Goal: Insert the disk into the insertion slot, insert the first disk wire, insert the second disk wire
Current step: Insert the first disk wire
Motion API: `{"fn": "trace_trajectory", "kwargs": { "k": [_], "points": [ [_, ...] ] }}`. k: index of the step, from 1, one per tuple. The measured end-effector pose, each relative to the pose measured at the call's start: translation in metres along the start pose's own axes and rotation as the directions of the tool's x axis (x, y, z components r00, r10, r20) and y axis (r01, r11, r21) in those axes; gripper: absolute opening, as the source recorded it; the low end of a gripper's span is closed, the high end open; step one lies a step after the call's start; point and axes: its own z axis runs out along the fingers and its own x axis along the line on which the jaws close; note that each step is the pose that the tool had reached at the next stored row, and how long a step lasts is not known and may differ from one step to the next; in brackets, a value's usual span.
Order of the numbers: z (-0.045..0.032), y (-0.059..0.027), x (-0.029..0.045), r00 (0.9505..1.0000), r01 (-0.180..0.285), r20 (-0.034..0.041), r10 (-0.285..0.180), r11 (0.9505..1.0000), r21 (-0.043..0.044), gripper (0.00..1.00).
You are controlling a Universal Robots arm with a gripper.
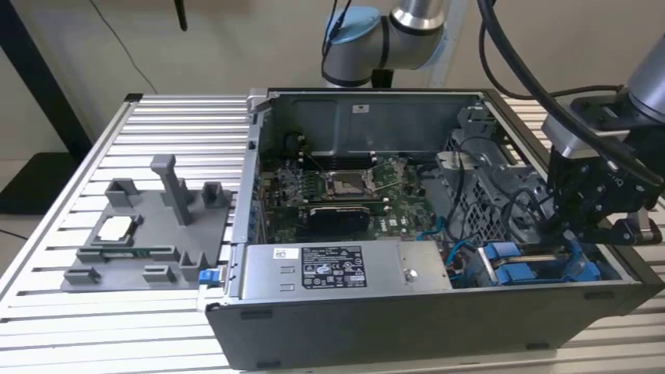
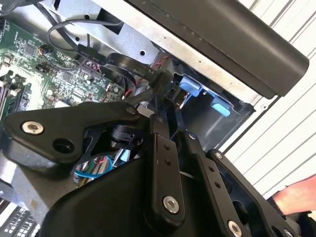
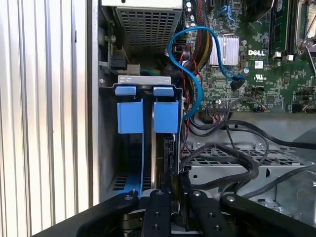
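The disk (image 3: 165, 118), in its blue carrier, stands on edge in the drive bay at the corner of the computer case (image 1: 416, 327), on the exterior view's right. The gripper (image 3: 173, 190) reaches down to the disk's near edge. Its jaws are drawn nearly together with something small and dark between the tips, possibly a wire plug. The black wires (image 3: 232, 158) pass just beside it, and the linkage hides the contact itself.

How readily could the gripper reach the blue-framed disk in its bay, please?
Probably yes: the gripper sits right at the disk in the open-sided case, and the black cables run beside the bay, not across it.
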Motion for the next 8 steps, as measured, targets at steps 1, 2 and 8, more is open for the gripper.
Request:
{"fn": "trace_trajectory", "kwargs": {
  "k": [1,2,8],
  "points": [
    [0.0002,-0.0001,0.0,1.0,0.0,0.0,0.0,1.0,0.0,0.19],
    [0.0003,-0.0003,0.0,1.0,0.0,-0.0001,0.0,1.0,0.0,0.19],
    [0.0016,-0.0007,0.0001,1.0,0.0,0.0003,0.0,1.0,0.0,0.19]
  ]
}}
